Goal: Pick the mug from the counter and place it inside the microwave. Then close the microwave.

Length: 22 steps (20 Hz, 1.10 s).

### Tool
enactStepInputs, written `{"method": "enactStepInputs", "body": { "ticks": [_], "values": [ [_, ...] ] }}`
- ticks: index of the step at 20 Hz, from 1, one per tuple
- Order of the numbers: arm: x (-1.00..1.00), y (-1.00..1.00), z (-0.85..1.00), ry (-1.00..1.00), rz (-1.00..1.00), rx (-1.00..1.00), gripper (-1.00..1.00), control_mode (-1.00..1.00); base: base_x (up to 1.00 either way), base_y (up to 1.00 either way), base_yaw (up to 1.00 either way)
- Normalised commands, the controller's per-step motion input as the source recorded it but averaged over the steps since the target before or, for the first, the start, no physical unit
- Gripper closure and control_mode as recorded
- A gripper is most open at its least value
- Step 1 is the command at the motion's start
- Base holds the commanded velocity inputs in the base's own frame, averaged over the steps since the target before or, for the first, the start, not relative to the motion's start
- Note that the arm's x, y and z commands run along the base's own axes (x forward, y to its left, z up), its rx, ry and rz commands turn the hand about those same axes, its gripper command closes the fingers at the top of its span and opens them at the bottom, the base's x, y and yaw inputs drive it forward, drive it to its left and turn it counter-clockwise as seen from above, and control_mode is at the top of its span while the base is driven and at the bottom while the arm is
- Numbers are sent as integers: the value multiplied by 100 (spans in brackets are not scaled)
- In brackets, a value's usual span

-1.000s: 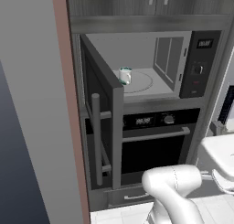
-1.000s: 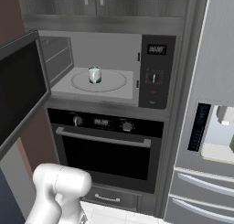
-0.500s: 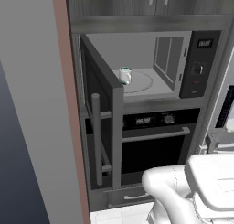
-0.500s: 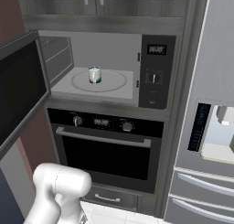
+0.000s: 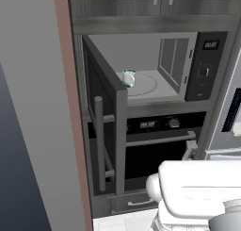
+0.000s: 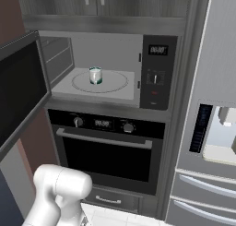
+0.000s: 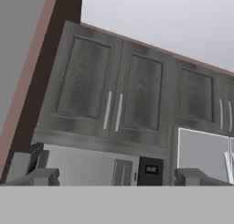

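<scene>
The mug (image 6: 95, 75) sat upright on the round turntable (image 6: 115, 83) inside the microwave (image 6: 156, 73), near the middle of the cavity, so the placing part looked done and only the closing seemed left. The door (image 5: 104, 112) stood swung wide open on the left, its vertical bar handle (image 5: 99, 145) facing out. In the hand view the gripper (image 7: 114, 177) pointed up at the upper cabinets (image 7: 114, 99), its 2 fingertips (image 7: 43, 176) set well apart, released and holding nothing. The risk from here, as I judged it: the arm sat low and aimed away from the door, so a wide swing could clip the door's edge or the oven (image 6: 108, 151) front below. A hard shove could slam the door and jolt the mug off the turntable or tip it.
</scene>
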Motion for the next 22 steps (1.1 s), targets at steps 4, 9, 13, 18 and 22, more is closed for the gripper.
{"method": "enactStepInputs", "body": {
  "ticks": [4, 9, 13, 18, 22],
  "values": [
    [0, 26, -5, 0, -20, -6, -100, -100, 0, 0, 0],
    [5, 25, -9, 0, -26, -2, -100, -100, 0, 0, 0],
    [25, 27, -14, 1, -24, -1, -100, -100, 0, 0, 0],
    [41, 11, -26, 0, -16, 0, -100, -100, 0, 0, 0],
    [24, 28, -36, 0, -11, 0, -100, -100, 0, 0, 0]
  ]
}}
